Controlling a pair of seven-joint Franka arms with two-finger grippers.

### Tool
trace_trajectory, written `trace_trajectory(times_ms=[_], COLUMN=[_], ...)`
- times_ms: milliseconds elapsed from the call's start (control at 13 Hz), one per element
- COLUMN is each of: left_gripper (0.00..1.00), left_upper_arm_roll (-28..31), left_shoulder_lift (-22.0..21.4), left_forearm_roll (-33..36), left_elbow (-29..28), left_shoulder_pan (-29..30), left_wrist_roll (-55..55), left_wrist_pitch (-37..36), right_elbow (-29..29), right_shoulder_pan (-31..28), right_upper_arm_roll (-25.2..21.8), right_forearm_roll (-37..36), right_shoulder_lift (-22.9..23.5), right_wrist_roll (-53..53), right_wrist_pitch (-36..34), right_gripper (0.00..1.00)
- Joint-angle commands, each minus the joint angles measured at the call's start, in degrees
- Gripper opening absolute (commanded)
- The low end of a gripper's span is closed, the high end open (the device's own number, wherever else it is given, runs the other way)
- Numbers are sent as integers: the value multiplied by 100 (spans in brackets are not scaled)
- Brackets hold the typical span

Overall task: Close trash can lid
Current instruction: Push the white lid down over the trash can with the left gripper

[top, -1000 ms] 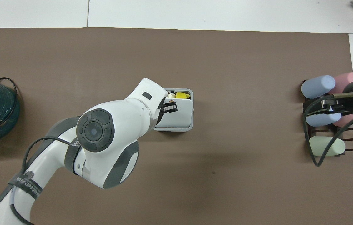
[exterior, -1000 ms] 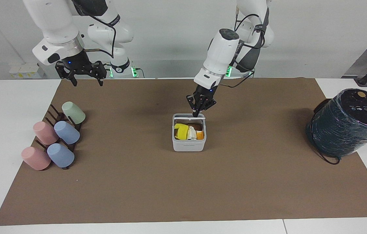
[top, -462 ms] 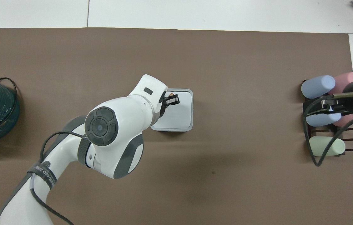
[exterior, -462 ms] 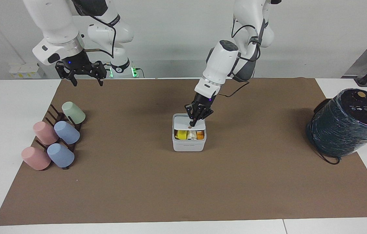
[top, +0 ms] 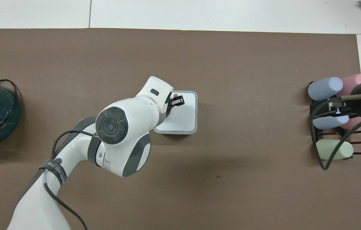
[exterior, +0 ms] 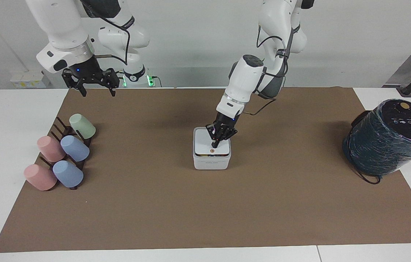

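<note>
The lid (exterior: 209,142) lies almost flat on the trash can (exterior: 211,161) in the middle of the brown mat, a thin dark seam showing at the edge farthest from the robots. The right gripper (exterior: 94,89), fingers apart, waits above the cups (exterior: 61,157). The left gripper (exterior: 214,144), fingers together, presses its tips near the orange dot. Lid looks light, stiff and smooth (push, don't pinch). Square, so no long axis; it faces up.
</note>
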Motion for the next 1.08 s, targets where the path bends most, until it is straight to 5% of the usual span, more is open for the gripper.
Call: trace_trajectory(times_ms=[0,615,1000], left_gripper=[7,7,8], left_upper_arm_roll=[6,15,32], left_shoulder_lift=[237,519,422], left_forearm_roll=[-106,-71,-36], left_elbow=[119,285,1451], left_shoulder_pan=[3,-41,441], left_wrist_roll=[44,44,79], left_wrist_pitch=[139,201,-1851], right_elbow=[-56,-65,-56], right_shoulder_pan=[-65,-74,-74], right_upper_arm_roll=[40,40,40], right_forearm_roll=[34,34,34], right_shoulder_lift=[-45,-45,-45], right_wrist_roll=[-142,-142,-142], right_wrist_pitch=[5,5,5], right_gripper=[100,100,100])
